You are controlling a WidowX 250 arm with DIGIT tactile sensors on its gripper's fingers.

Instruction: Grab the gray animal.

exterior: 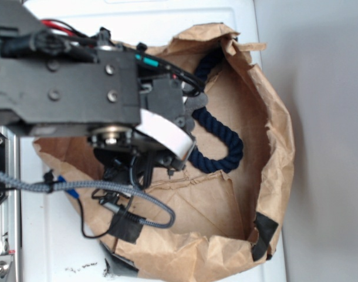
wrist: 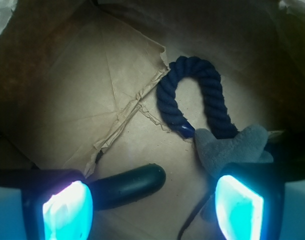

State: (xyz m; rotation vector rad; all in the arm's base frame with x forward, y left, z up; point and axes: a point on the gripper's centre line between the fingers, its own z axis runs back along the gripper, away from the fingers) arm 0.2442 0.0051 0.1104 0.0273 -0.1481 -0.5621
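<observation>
In the wrist view the gray animal [wrist: 232,146] lies on the brown paper, partly hidden behind my right finger [wrist: 240,207], with only its upper plush part showing. My gripper [wrist: 153,210] is open and empty, its lit pads wide apart just above the paper. The animal sits at the right pad, not between the jaws. In the exterior view only a small gray bit of it [exterior: 196,103] shows beside the arm, and the gripper itself is hidden under the arm.
A dark navy rope [wrist: 192,95] loops just beyond the animal, also in the exterior view [exterior: 223,147]. A dark green capsule [wrist: 127,186] lies by my left finger [wrist: 67,212]. The crumpled paper bag's walls [exterior: 279,147] ring the workspace.
</observation>
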